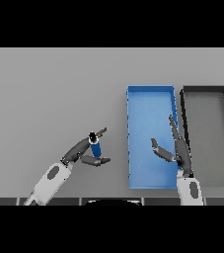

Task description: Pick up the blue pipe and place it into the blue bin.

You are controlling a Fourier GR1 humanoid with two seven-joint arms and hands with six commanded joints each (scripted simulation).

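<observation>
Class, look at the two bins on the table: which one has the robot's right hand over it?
The blue bin, left of the dark grey bin. The open right hand overlaps its right side; the grey one lies further right.

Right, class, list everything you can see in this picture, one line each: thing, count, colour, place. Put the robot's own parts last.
table: one, grey, fills the view.
blue pipe: one, blue with a dark end, left of the blue bin, near upright between the left hand's open fingers and thumb.
blue bin: one, blue, rectangular, right of centre on the table, nothing lying in it.
dark bin: one, black rim with grey floor, right beside the blue bin at the right edge.
left hand: one, dark, on a white and grey arm from lower left, fingers and thumb open around the pipe.
right hand: one, dark, over the blue bin's right side, fingers straight, holding nothing.
</observation>
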